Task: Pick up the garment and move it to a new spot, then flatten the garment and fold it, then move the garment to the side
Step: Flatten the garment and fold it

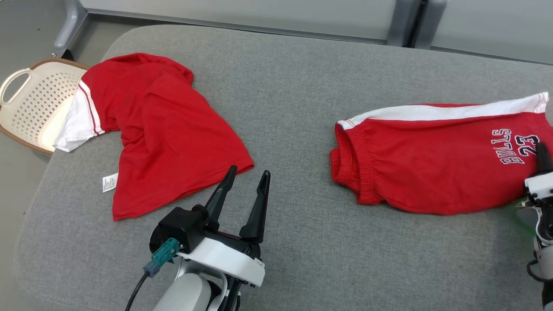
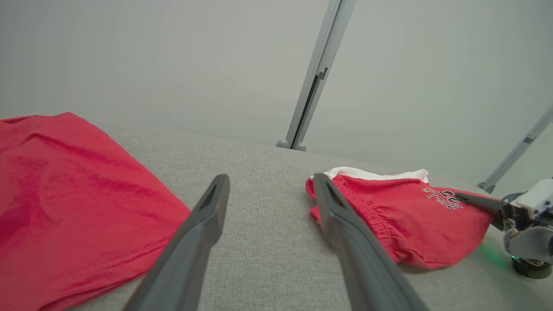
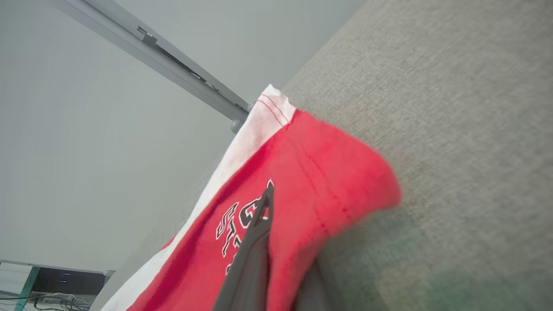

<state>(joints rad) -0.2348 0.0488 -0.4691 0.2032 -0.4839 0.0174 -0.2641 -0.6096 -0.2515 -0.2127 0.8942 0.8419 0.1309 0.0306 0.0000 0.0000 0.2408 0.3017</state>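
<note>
The right gripper (image 3: pixel 268 203) is clamped on the hem of the shorts (image 1: pixel 432 168), one finger on top by the printed lettering and the other under the fabric. The left gripper (image 1: pixel 249 171) has its jaws wide apart, holding nothing, just beside the shirt (image 1: pixel 168 129). The shorts lie on the right of the grey pad (image 1: pixel 302 86), well apart from the shirt at its left.

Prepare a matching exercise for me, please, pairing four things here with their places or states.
1 T-shirt
2 shorts
3 basket
4 left gripper

A open above the grey surface
B held at its printed end by the shut right gripper
C beyond the surface's left edge
D crumpled on the surface's left side

Pairs: 1-D, 2-B, 3-C, 4-A
</note>
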